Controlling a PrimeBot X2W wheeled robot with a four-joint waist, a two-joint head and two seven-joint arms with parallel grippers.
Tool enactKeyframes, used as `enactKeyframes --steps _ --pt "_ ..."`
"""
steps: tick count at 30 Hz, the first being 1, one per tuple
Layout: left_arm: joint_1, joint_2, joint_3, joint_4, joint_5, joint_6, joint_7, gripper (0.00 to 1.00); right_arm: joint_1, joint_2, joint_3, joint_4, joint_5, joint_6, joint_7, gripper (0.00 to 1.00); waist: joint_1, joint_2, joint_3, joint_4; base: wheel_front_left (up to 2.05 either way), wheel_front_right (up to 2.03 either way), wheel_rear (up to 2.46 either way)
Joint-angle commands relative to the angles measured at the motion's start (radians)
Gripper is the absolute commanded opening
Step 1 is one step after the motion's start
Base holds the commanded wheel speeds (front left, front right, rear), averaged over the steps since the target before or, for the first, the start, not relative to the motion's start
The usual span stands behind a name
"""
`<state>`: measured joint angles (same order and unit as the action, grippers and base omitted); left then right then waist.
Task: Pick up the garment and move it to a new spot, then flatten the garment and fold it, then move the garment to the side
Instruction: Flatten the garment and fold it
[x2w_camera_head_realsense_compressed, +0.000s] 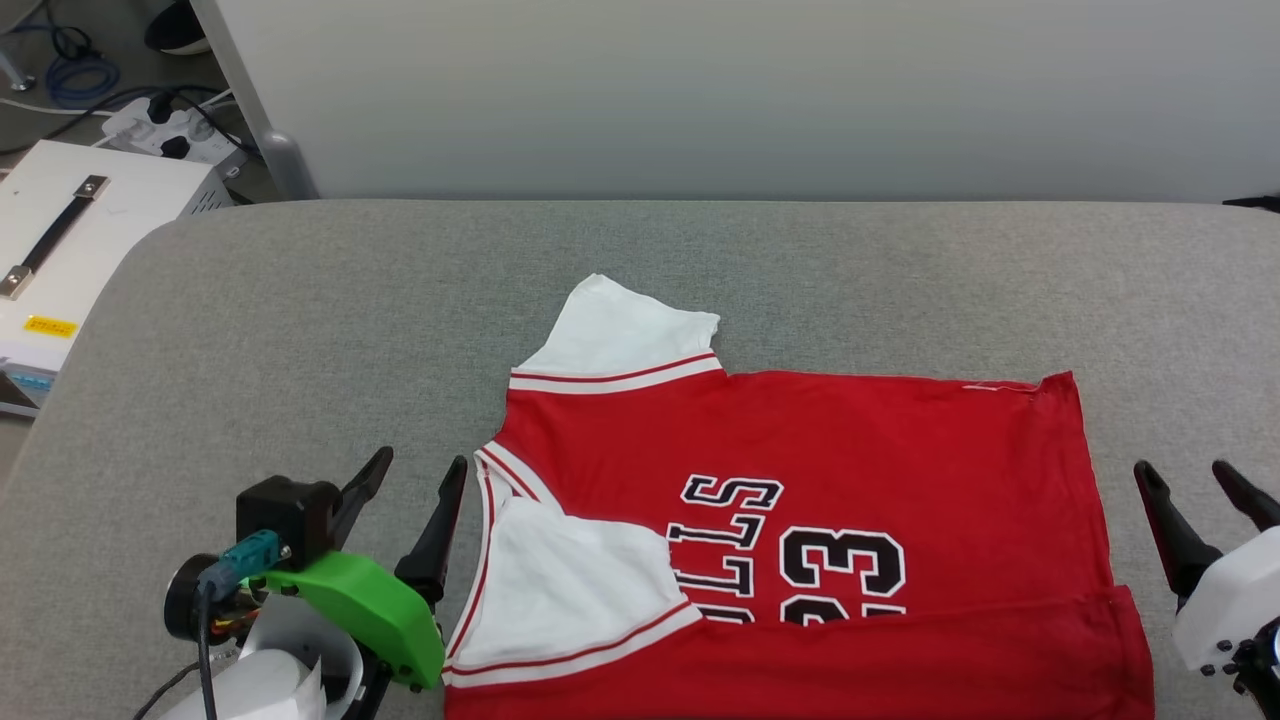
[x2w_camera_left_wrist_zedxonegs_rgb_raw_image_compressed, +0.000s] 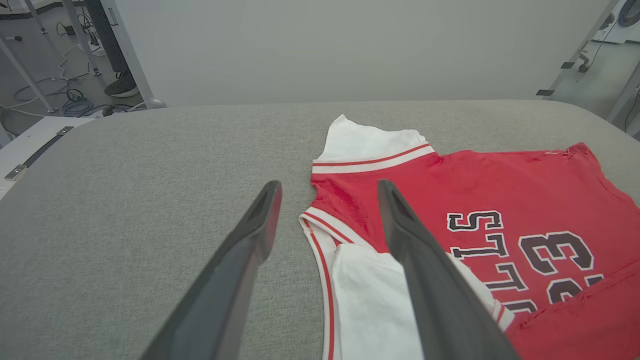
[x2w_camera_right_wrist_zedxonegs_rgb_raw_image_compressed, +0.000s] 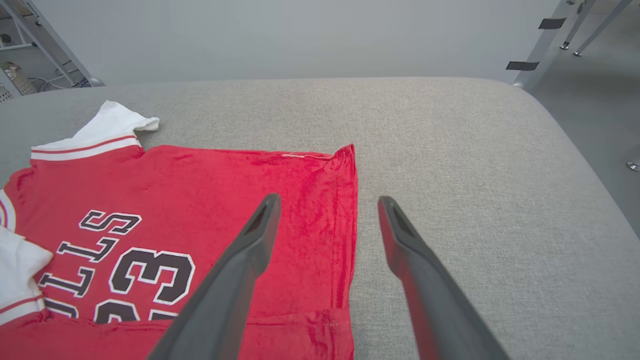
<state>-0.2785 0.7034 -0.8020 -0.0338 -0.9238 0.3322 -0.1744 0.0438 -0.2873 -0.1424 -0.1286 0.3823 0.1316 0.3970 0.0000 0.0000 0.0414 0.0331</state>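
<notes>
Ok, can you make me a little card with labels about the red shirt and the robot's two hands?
Shirt: red garment with black lettering and a 23, lying on the grey padded table
Near edge: folded over, covering part of the lettering
Near sleeve: white, folded onto the red body
Far sleeve: white, sticking out flat
Left gripper: open, by the collar end, holding nothing
Right gripper: open, by the hem end, holding nothing
Beside the table: white box with a black handle
</notes>
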Motion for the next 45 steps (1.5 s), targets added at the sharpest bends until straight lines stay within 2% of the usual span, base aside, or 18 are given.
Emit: enactKeyframes --steps 1,3,4,8,15,16,17,25,32,37,41,45 --pt "-0.005 -0.009 0.011 -0.003 0.018 -0.009 -0.033 1.00 -0.019 -0.006 0.013 -0.014 -0.012 -0.001 -0.059 1.00 0.0000 0.0000 0.002 -0.001 0.00 0.00 0.00" --pt "0.006 -0.021 0.036 -0.007 0.035 -0.011 -0.065 1.00 -0.023 -0.004 0.022 -0.025 -0.027 -0.001 -0.139 1.00 0.0000 0.0000 0.005 0.000 0.00 0.00 0.00" --pt "0.027 -0.050 0.082 -0.016 0.065 -0.013 -0.083 1.00 -0.021 0.001 0.041 -0.031 -0.043 -0.001 -0.229 1.00 0.0000 0.0000 0.008 0.002 0.00 0.00 0.00" --pt "0.067 -0.112 0.177 -0.035 0.147 -0.033 -0.087 1.00 -0.014 0.024 0.055 -0.025 -0.059 -0.001 -0.323 1.00 0.0000 0.0000 0.011 0.006 0.00 0.00 0.00" --pt "0.158 -0.240 0.332 -0.030 0.284 -0.126 -0.087 1.00 -0.005 0.064 0.082 0.000 -0.083 -0.001 -0.441 1.00 0.0000 0.0000 0.014 0.007 0.00 0.00 0.00" --pt "0.184 -0.293 0.386 -0.020 0.337 -0.168 -0.087 1.00 -0.007 0.072 0.095 0.017 -0.088 -0.001 -0.469 1.00 0.0000 0.0000 0.017 0.004 0.00 0.00 0.00" --pt "0.191 -0.310 0.402 -0.014 0.354 -0.183 -0.087 1.00 -0.010 0.074 0.099 0.022 -0.089 -0.001 -0.477 1.00 0.0000 0.0000 0.018 0.003 0.00 0.00 0.00" --pt "0.213 -0.406 0.492 0.044 0.445 -0.282 -0.087 1.00 -0.022 0.086 0.104 0.051 -0.080 -0.001 -0.505 1.00 0.0000 0.0000 0.033 -0.008 0.00 0.00 0.00" --pt "0.204 -0.448 0.545 0.086 0.500 -0.343 -0.087 1.00 -0.032 0.085 0.111 0.054 -0.073 -0.001 -0.506 1.00 0.0000 0.0000 0.063 -0.028 0.00 0.00 0.00" --pt "0.142 -0.451 0.535 0.146 0.514 -0.383 -0.080 1.00 -0.043 0.081 0.127 0.046 -0.072 -0.001 -0.493 1.00 0.0000 0.0000 0.104 -0.053 0.00 0.00 0.00" --pt "0.027 -0.429 0.516 0.188 0.524 -0.398 0.007 1.00 -0.061 0.077 0.141 0.031 -0.072 -0.001 -0.486 1.00 0.0000 0.0000 0.152 -0.082 0.00 0.00 0.00" --pt "-0.129 -0.396 0.490 0.244 0.504 -0.429 0.155 1.00 -0.086 0.080 0.161 0.017 -0.073 -0.001 -0.485 1.00 0.0000 0.0000 0.211 -0.118 0.00 0.00 0.00"
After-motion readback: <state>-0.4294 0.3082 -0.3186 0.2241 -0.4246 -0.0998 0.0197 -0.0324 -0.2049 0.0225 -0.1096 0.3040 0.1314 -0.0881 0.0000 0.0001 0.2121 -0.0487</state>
